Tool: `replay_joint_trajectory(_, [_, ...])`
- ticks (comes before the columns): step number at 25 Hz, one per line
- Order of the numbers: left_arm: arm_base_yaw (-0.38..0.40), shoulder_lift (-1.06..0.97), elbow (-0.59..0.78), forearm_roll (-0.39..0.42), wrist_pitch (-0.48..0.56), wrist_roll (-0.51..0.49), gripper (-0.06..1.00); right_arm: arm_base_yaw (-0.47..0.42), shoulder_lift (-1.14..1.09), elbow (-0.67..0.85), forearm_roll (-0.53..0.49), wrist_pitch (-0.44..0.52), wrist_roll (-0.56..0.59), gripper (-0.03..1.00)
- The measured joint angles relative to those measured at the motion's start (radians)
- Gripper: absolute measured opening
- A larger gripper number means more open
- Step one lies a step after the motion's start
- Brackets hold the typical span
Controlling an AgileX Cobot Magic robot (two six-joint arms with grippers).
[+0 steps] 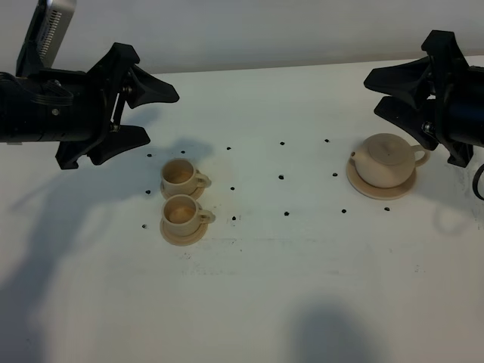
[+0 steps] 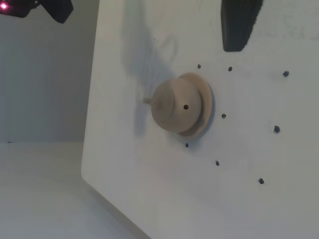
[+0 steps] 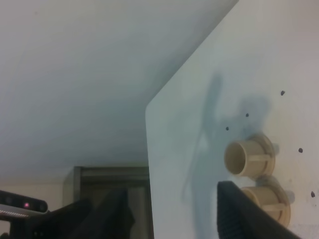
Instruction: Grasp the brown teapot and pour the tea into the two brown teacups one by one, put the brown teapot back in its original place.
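OP: Where is the pot sitting?

ENG: The brown teapot point(image 1: 384, 157) is standing upright, lid up, on the original place point(image 1: 382, 190), close to the tabletop's right edge, in the far half. Nothing is touching it.

OP: Grippers?

ENG: Your right gripper point(image 1: 372, 94) is hovering near the pot on its far side, toward the far-right corner. Its jaws are spread wide and gripping nothing. Your left gripper point(image 1: 161, 115) is hanging over the left side toward the far edge, jaws also apart and empty, just beyond the two brown teacups point(image 1: 180, 175).

OP: Why this layout?

ENG: My read: the pot is sitting on the right arm's side so you are grasping and pouring with that arm. The cups are resting on their saucers point(image 1: 184, 237) left of the middle, one behind the other, so going from one to the next is only asking a short shift. The left arm is looking parked, clear of the pour path.

OP: Orientation?

ENG: The spout is pointing at the left edge, toward the cups. The loop handle is pointing at the right edge, facing your right gripper, which is suiting a handle grasp. The spout-to-handle axis is running roughly parallel to the far edge. Both cup handles are pointing toward the right edge.
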Motion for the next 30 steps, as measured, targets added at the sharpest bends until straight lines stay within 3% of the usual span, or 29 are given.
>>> replay_joint_trajectory(16, [0.000,0.000,0.000,0.000,0.000,0.000,0.64,0.000,0.000,0.000,0.000,0.000,-0.004,0.43])
replay_joint_trajectory(30, [0.000,0.000,0.000,0.001,0.044,0.067,0.64,0.000,0.000,0.000,-0.001,0.001,-0.146,0.43])
